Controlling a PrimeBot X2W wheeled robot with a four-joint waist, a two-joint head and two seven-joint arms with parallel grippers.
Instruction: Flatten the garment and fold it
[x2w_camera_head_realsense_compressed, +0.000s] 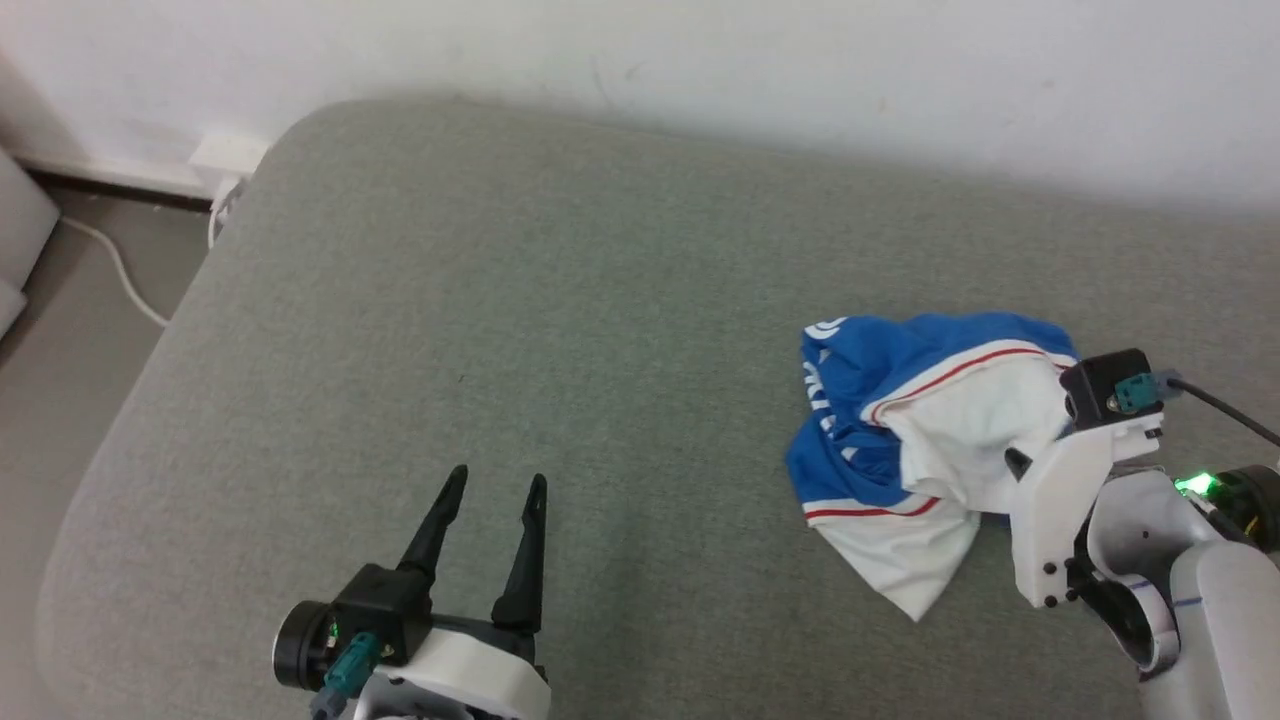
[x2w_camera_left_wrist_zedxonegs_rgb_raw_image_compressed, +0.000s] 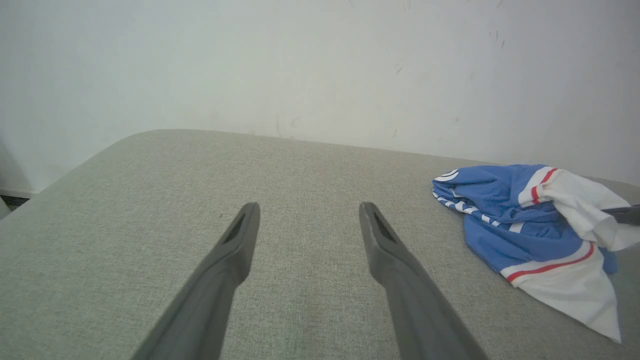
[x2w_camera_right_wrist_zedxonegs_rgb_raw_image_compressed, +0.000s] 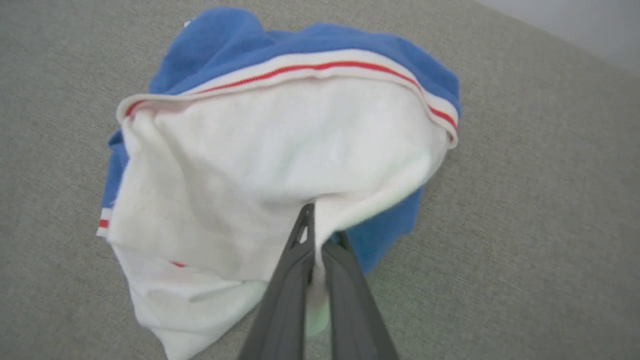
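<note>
**Right gripper clamped on crumpled jersey; left gripper idle**

1. Garment position: the jersey T-shirt (x2w_camera_head_realsense_compressed: 900, 420) (x2w_camera_left_wrist_zedxonegs_rgb_raw_image_compressed: 525, 230) (x2w_camera_right_wrist_zedxonegs_rgb_raw_image_compressed: 260, 165) lies bunched in a heap on the right part of the grey-green upholstered surface (x2w_camera_head_realsense_compressed: 560, 330), well apart from the white wall (x2w_camera_head_realsense_compressed: 800, 60). It is not flattened. Royal-blue body fabric sits at the far and left sides of the heap. White fabric with a red-and-white stripe lies on top and trails toward the near edge.

2. Right gripper (x2w_camera_right_wrist_zedxonegs_rgb_raw_image_compressed: 322, 225): the jaws are closed together on a fold of the white fabric at the near right side of the heap. The fabric rises to the pinch point.

3. Left gripper (x2w_camera_head_realsense_compressed: 498, 478) (x2w_camera_left_wrist_zedxonegs_rgb_raw_image_compressed: 308, 207): the jaws stand wide apart and hold nothing. It hovers over bare upholstery, well apart from the jersey.

4. Markings: white lettering (x2w_camera_head_realsense_compressed: 822, 400) shows along the blue fold at the heap's left side. It is creased and partly hidden, so it cannot be read
</note>
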